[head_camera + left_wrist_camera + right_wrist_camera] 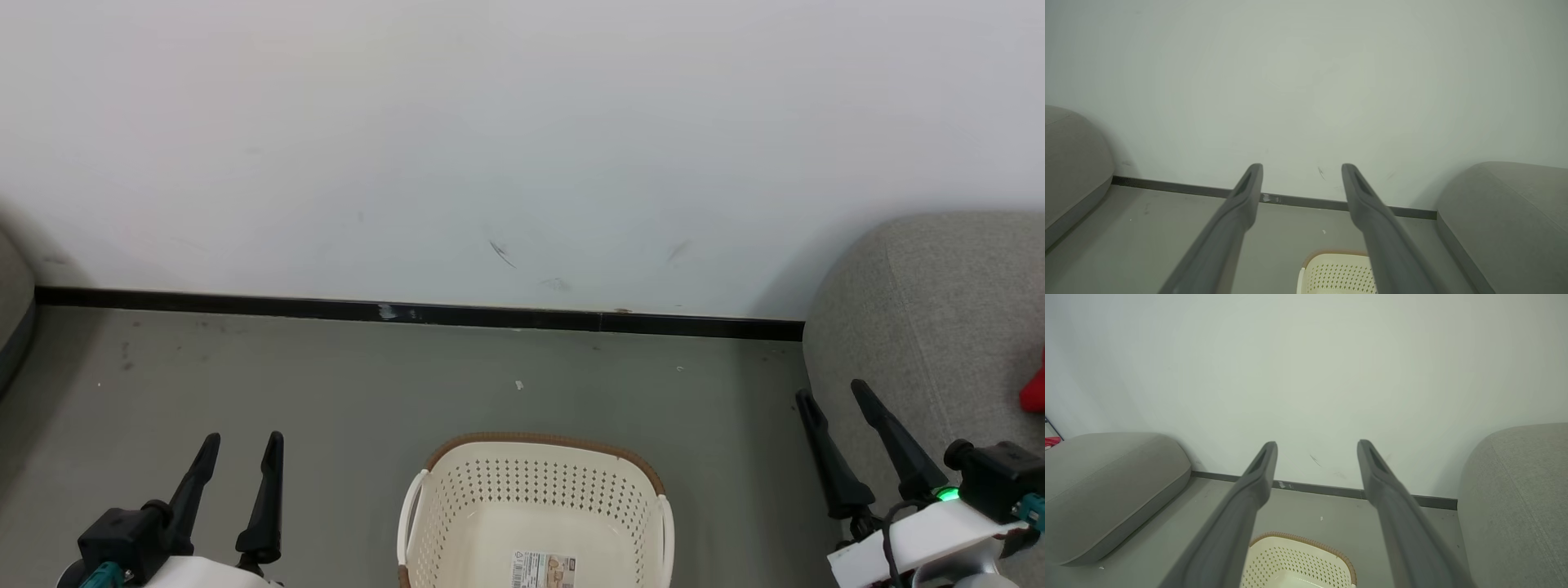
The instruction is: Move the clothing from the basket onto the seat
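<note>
- What do we have, biggest first?
- We see a white wall (522,122) behind the basket (539,482). A black baseboard (408,310) runs along its foot, and the grey floor (326,384) spreads out under the basket.
- And the seat?
- We find the grey seat (922,310) to the right of the basket, well apart from it. A second grey cushion (12,318) lies far to the basket's left.
- The basket itself?
- It is cream, perforated and brown-rimmed, and stands upright on the floor.
- Our claws?
- Our left claw (245,441) hovers left of the basket, fingers spread, gripping nothing. Our right claw (831,392) hangs right of the basket, at the seat's edge, likewise spread and holding nothing.
- The clothing?
- We catch a red scrap of clothing (1035,390) on the seat, far right of the basket, cut off at the edge of the head view.
- Anything smaller?
- A label sticker (543,569) lies on the basket's floor.
</note>
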`<state>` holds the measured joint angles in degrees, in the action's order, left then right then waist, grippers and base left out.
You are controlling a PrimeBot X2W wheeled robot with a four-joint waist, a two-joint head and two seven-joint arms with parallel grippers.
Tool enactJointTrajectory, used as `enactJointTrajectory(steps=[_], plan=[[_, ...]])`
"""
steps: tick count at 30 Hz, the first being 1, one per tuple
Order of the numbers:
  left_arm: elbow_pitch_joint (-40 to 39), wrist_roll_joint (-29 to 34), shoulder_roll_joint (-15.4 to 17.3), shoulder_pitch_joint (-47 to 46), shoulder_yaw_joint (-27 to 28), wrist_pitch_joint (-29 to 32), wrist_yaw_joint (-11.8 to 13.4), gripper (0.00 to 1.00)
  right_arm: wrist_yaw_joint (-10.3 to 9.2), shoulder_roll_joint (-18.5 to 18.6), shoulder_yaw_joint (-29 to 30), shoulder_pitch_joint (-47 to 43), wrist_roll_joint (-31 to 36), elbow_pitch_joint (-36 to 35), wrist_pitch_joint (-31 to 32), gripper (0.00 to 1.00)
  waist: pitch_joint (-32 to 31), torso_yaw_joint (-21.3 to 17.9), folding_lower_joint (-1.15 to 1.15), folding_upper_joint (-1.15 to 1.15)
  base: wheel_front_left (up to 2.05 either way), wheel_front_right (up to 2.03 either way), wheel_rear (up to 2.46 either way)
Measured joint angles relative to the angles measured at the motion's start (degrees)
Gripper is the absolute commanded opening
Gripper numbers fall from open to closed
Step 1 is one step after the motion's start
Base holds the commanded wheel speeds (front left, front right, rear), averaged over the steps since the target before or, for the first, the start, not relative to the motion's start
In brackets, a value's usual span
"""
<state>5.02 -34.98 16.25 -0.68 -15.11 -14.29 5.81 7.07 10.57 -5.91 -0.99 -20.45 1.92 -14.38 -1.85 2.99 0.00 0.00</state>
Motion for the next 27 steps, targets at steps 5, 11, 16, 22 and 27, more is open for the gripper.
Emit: enactJointTrajectory(steps=[5, 11, 16, 22, 27], plan=[[-0.01, 0.47, -0.22, 0.01, 0.51, 0.00, -0.32, 1.00, 0.00, -0.26, 0.11, -0.35, 0.48, -0.44, 0.00, 1.00, -0.07, -0.09, 0.00, 0.00, 0.00, 0.00, 0.00], [0.01, 1.85, -0.48, 0.02, 0.86, 0.00, -0.51, 1.00, 0.00, -0.67, 0.45, -1.18, 1.45, -0.96, 0.00, 1.00, -0.14, -0.16, 0.00, 0.00, 0.00, 0.00, 0.00], [0.07, 2.34, -0.76, 0.02, 1.21, 0.00, -0.98, 1.00, 0.00, -0.96, 0.62, -1.18, 1.87, -1.22, 0.00, 1.00, -0.17, -0.20, 0.00, 0.00, 0.00, 0.00, 0.00], [0.36, 2.82, -1.14, 0.04, 1.49, 0.00, -1.44, 1.00, 0.00, -1.14, 1.02, -1.46, 2.00, -1.29, 0.00, 1.00, -0.20, -0.22, 0.00, 0.00, 0.00, 0.00, 0.00], [0.42, 2.96, -1.54, 0.08, 1.80, 0.00, -1.52, 1.00, 0.00, -1.29, 1.25, -1.49, 2.31, -1.29, 0.00, 1.00, -0.18, -0.26, 0.00, 0.00, 0.00, 0.00, 0.00]])
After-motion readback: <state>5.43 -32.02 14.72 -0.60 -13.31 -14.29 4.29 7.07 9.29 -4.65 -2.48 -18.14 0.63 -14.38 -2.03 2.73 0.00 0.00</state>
